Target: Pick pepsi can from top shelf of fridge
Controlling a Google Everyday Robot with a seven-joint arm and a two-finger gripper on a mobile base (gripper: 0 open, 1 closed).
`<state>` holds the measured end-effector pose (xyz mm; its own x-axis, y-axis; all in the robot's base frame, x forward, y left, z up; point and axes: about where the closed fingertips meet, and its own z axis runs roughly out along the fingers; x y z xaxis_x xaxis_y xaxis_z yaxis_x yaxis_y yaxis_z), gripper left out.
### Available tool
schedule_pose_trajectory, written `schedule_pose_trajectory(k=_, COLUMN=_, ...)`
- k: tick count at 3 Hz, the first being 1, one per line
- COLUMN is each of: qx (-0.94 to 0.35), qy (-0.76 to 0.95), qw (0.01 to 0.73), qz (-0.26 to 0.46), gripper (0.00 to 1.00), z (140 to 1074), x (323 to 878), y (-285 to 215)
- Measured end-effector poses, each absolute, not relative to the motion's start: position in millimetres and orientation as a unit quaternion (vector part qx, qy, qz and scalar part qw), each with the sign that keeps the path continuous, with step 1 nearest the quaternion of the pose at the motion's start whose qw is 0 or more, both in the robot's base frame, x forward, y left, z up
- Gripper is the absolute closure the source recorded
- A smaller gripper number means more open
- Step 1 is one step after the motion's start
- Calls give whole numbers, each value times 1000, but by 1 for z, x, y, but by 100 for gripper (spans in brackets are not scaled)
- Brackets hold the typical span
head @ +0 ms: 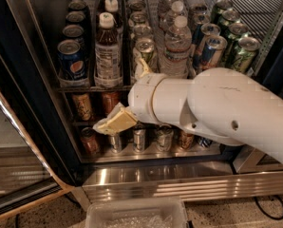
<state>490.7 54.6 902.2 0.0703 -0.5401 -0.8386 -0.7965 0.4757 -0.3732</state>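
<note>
The pepsi can (71,61), dark blue with a round logo and silver top, stands at the front of the leftmost lane on the top shelf (91,87) of the fridge (23,94). More such cans line up behind it. My gripper (128,95) hangs in front of the racks, right of and below the pepsi can and apart from it. It is open: one cream finger (115,122) points down-left and the other finger (142,68) rises before a silver can. Nothing sits between them.
Brown tea bottles (107,51), water bottles (178,46), blue-and-silver cans (211,51) and green cans (243,52) fill the other lanes. Red and orange cans (82,106) sit on the lower racks. The glass door (13,151) stands open at left. A clear plastic bin (136,214) lies on the floor.
</note>
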Motion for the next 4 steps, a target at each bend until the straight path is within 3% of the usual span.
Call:
schedule_pose_trajectory(k=2, qx=-468, qy=677, qw=554, qz=125, gripper=0, z=903, x=503, y=69)
schedule_pose_trajectory(k=4, qx=-369, qy=698, qw=598, qz=139, gripper=0, z=907, x=549, y=123)
